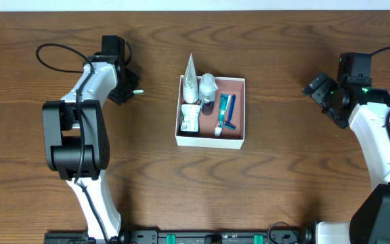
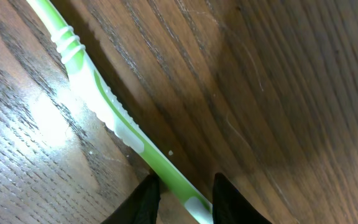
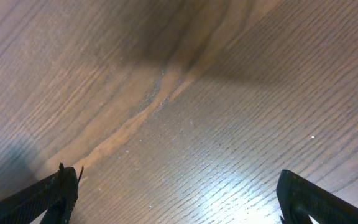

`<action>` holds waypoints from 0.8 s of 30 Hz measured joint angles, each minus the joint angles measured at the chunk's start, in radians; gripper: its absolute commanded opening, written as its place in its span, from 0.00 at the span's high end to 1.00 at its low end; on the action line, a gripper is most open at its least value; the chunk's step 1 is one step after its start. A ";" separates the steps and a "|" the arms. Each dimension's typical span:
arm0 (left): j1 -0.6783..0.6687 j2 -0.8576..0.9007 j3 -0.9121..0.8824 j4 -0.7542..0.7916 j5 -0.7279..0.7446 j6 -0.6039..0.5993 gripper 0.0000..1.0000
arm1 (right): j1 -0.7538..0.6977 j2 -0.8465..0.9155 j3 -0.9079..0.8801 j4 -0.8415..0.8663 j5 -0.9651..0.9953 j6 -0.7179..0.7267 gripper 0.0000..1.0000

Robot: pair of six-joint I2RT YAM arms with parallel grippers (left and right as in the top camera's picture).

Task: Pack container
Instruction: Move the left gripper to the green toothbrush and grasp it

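Looks like brown wood grain on the table (image 1: 283, 190), fine ridged lines across every view, mostly matt, with a soft pale sheen at lower centre of the right wrist view and at left of the left wrist view. Reads as smooth glossy plastic on the toothbrush (image 2: 110, 118), light green with white patches and raised ribs near the upper left. Seems matt white cardboard on the walls of the container (image 1: 208, 142), with a dull pinkish-brown floor. Appears smooth white plastic on the left arm (image 1: 90, 85), dull black at its joints. Shows matt black on the left fingertips (image 2: 143, 202) and right fingertips (image 3: 55, 190).
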State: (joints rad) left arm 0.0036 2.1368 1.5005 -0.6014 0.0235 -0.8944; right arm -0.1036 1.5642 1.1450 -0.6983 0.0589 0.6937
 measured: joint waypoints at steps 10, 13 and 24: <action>0.002 0.000 0.005 -0.073 0.090 0.077 0.76 | 0.000 0.000 0.000 0.000 0.000 0.000 0.01; 0.002 -0.001 0.006 -0.109 0.116 0.130 0.81 | 0.000 0.000 0.000 0.000 0.000 0.000 0.01; 0.002 -0.001 0.006 -0.138 0.138 0.309 0.94 | 0.000 0.000 0.000 0.000 0.000 0.000 0.01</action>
State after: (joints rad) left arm 0.0055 2.1361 1.5063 -0.7399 0.1612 -0.5858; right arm -0.1036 1.5642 1.1450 -0.6983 0.0589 0.6937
